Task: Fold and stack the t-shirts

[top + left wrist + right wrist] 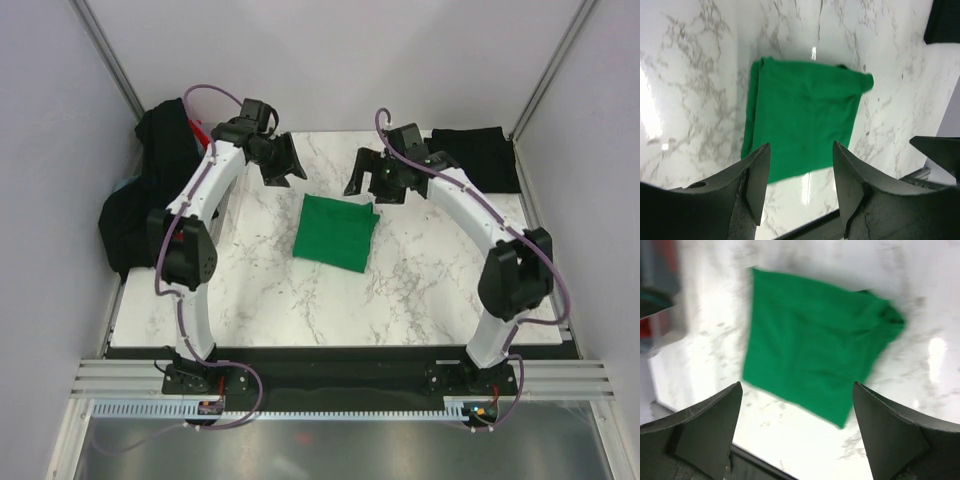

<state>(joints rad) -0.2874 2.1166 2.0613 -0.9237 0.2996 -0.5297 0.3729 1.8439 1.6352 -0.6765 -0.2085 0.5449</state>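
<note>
A bright green t-shirt [336, 231] lies folded into a small rectangle on the marble table [420, 290], near the middle. It also shows in the left wrist view [802, 117] and the right wrist view [812, 357]. My left gripper [283, 165] hangs open and empty above the table, behind the shirt's left corner. My right gripper [372, 180] hangs open and empty behind the shirt's right corner. A pile of black t-shirts [150, 190] drapes over the table's left edge, with a bit of red fabric [200, 132] at its right. A folded black t-shirt [482, 157] lies at the back right.
White walls and metal posts enclose the table on three sides. A black strip runs along the table's near edge [340, 352], with the arm bases on it. A teal edge [122, 183] peeks out at the far left.
</note>
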